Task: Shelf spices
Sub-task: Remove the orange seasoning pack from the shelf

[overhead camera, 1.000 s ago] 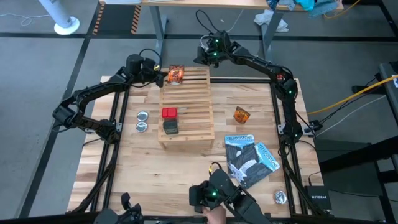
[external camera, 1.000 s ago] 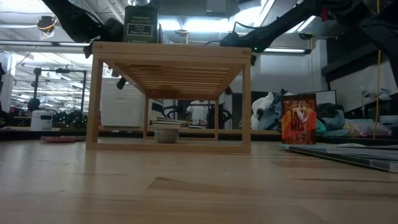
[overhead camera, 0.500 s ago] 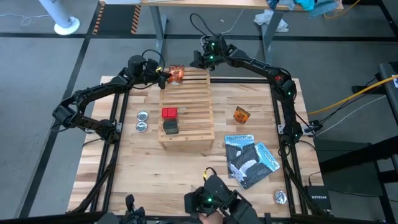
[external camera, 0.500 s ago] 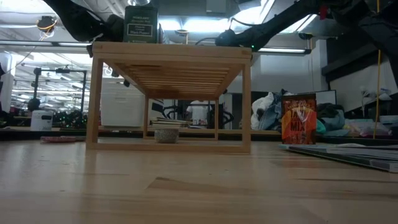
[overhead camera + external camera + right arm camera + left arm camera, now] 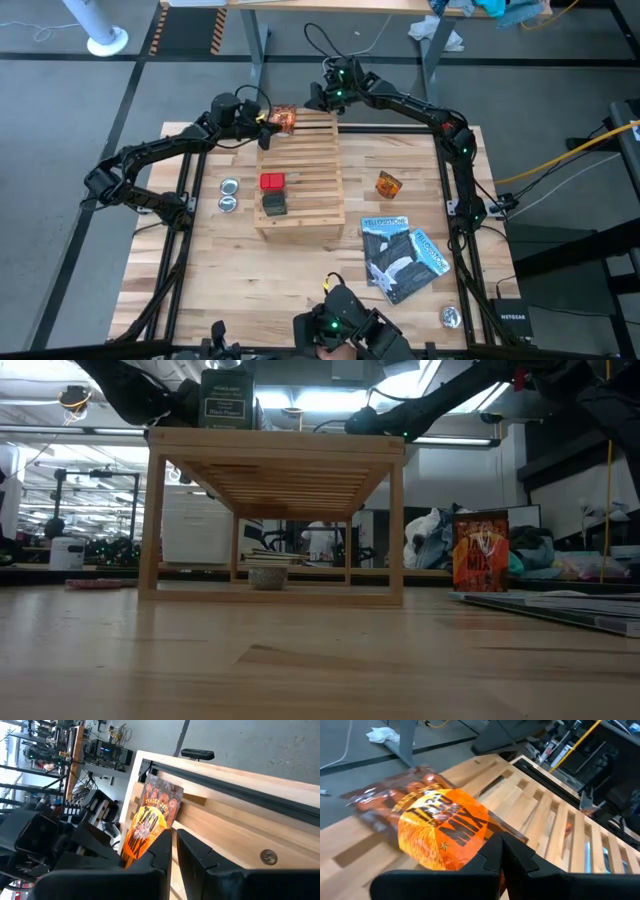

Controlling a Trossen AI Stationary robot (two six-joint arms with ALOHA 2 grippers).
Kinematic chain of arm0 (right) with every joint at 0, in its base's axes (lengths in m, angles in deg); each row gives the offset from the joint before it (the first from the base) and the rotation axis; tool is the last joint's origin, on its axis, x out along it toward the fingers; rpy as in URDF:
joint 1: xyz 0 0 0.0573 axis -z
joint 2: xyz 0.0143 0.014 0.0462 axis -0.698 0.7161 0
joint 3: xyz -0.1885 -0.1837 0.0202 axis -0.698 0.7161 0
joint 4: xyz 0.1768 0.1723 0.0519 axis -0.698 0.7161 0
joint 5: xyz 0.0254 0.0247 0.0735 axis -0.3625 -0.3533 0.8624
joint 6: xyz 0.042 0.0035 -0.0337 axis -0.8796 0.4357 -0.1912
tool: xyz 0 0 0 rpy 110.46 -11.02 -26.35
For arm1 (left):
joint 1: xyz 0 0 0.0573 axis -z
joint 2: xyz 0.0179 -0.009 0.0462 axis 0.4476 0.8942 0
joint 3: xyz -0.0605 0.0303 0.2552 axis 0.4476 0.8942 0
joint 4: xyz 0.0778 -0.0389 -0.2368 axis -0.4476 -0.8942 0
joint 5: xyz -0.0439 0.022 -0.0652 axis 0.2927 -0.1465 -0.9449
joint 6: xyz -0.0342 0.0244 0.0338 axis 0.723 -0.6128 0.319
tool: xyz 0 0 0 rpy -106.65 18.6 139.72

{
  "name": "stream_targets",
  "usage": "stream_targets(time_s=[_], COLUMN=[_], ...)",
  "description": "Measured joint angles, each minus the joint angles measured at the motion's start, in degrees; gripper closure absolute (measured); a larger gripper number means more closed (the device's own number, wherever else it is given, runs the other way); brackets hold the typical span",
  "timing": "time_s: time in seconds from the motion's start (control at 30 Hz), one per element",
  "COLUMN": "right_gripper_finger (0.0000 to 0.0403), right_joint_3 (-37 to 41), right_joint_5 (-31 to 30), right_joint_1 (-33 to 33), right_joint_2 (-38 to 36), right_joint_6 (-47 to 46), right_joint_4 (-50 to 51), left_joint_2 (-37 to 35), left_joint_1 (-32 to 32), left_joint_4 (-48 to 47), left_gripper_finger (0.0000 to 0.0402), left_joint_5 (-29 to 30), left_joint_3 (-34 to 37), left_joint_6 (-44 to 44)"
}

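The shelf (image 5: 299,172) is a light slatted rack in mid-table. One orange-brown packet (image 5: 284,118) lies on its far left corner, and my left gripper (image 5: 264,119) is shut on it from the left. My right gripper (image 5: 322,96) hovers shut just beyond the shelf's far edge, touching nothing. The red box (image 5: 271,181) and the dark grey box (image 5: 274,204) sit on the slats' left side. A second orange packet (image 5: 388,184) stands on the table right of the shelf, also visible in the low view (image 5: 481,550). My left gripper pinches the packet's edge (image 5: 470,854) on the side facing the table's left, between its two fingers. The fingers come nearly level from the left. The packet rests on the shelf's far left slats (image 5: 530,815), its puffed face turned up.
Two round silver tins (image 5: 228,195) lie left of the shelf, a third tin (image 5: 451,316) near the right front corner. Blue-and-black booklets (image 5: 402,257) lie right of the shelf. A person's hand (image 5: 345,348) shows at the near edge. Black frame rails border the table.
My left gripper has edged right and toward the near side with the packet in its hold. My right gripper has drifted a little toward the table's left along the shelf's far edge.
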Motion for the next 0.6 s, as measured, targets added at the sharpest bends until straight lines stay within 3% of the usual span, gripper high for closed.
stream_targets(time_s=[0.6], right_gripper_finger=[0.037], right_joint_3=[0.0], right_joint_5=[1.46], right_joint_1=[-2.88], right_joint_2=[0.0], right_joint_6=[-0.03], right_joint_4=[0.24], left_joint_2=[-0.22], left_joint_1=[-0.08], left_joint_4=[-5.72], left_gripper_finger=[0.0401], left_joint_5=[2.62], left_joint_3=[-0.2], left_joint_6=[-1.81])
